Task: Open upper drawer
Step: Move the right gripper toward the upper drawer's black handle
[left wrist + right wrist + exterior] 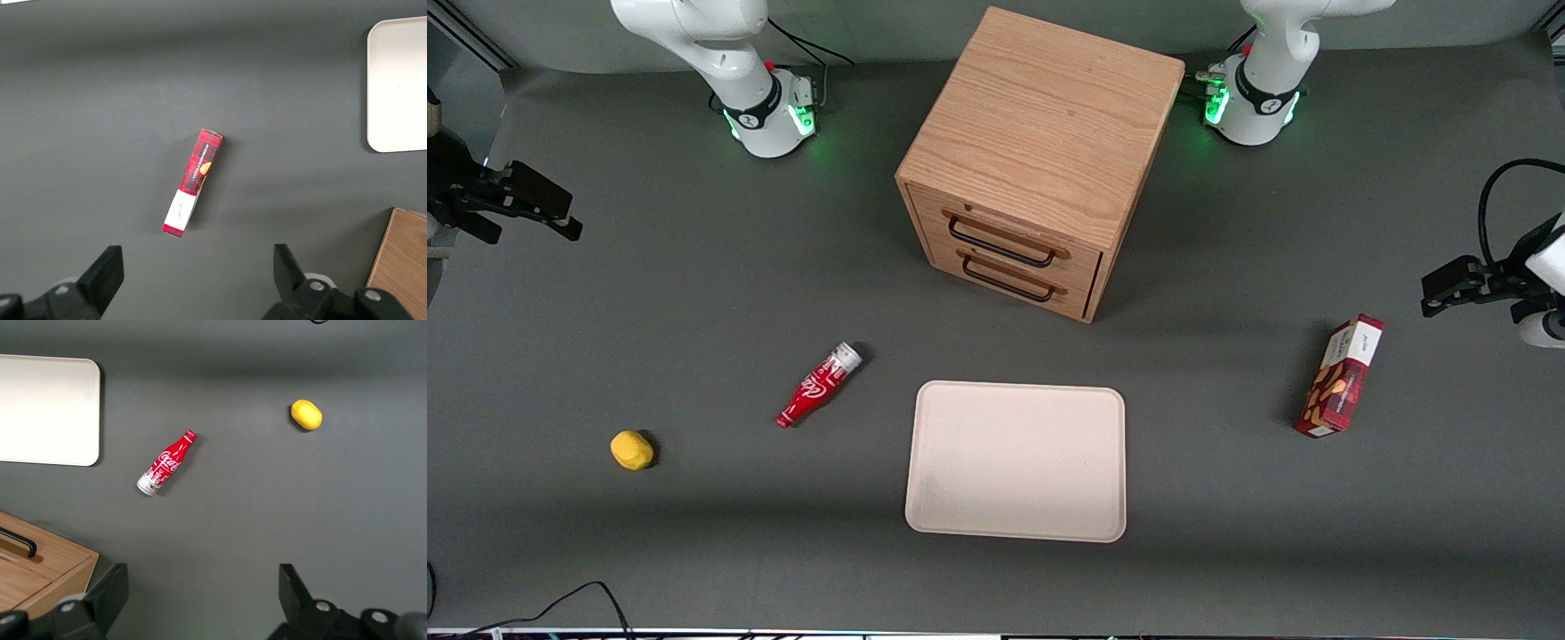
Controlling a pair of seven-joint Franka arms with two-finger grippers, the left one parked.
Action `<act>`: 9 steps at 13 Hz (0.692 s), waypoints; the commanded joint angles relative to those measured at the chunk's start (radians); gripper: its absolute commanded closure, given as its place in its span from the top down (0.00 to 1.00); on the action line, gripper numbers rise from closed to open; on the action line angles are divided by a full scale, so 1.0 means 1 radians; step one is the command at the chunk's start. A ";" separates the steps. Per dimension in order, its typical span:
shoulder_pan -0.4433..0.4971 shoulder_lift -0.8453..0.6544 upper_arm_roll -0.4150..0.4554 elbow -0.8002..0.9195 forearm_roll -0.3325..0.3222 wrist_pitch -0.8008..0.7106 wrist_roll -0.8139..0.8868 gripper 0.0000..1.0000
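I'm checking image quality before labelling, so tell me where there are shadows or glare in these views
Front view: soft shadows beside the oak cabinet and across the table nearest the camera; upper drawer evenly lit; gripper open at the working arm's end. Right wrist view: tray washed out.

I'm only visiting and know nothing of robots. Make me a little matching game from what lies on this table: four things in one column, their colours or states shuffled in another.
Things:
1. upper drawer
2. bottle
3. tray
4. pincer

States:
A. red, lying on its side
B. open, holding nothing, at the working arm's end of the table
C. shut, black handle
D. pale, nothing on it

Pairs: 1-C, 2-A, 3-D, 4-B
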 commanded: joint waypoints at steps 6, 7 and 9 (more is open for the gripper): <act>-0.009 0.008 0.053 0.032 0.054 -0.050 -0.199 1.00; -0.002 0.010 0.073 0.032 0.059 -0.070 -0.211 1.00; -0.005 0.016 0.168 0.034 0.056 -0.068 -0.216 1.00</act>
